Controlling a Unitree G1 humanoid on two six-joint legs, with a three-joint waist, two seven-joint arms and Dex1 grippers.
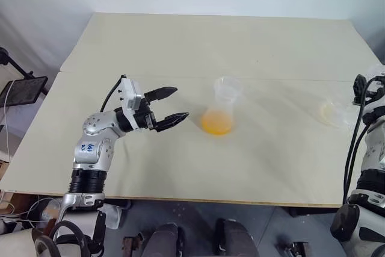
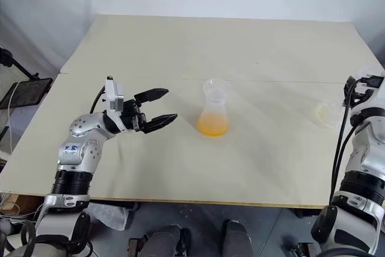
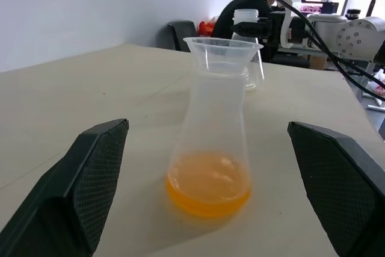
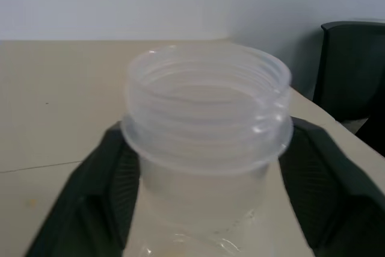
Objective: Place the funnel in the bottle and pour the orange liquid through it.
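Risk — bottle (image 1: 218, 112), funnel (image 1: 227, 88) in its neck and orange liquid (image 1: 216, 124) inside, stands mid-table ahead of the wide-spread left gripper (image 1: 174, 105); a careless nudge tips it. Right gripper (image 1: 363, 88) flanks the near-empty flask (image 4: 207, 106) at the table's right edge — grip unclear; it could topple.

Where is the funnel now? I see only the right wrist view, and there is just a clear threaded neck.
Observer: The funnel sits in the neck of the bottle, at the middle of the table.
Operator: Is some liquid inside the bottle?
Observer: Yes, the orange liquid lies at its bottom.
Operator: And the other arm?
Observer: The left gripper is open, on the bottle's left, apart from it.
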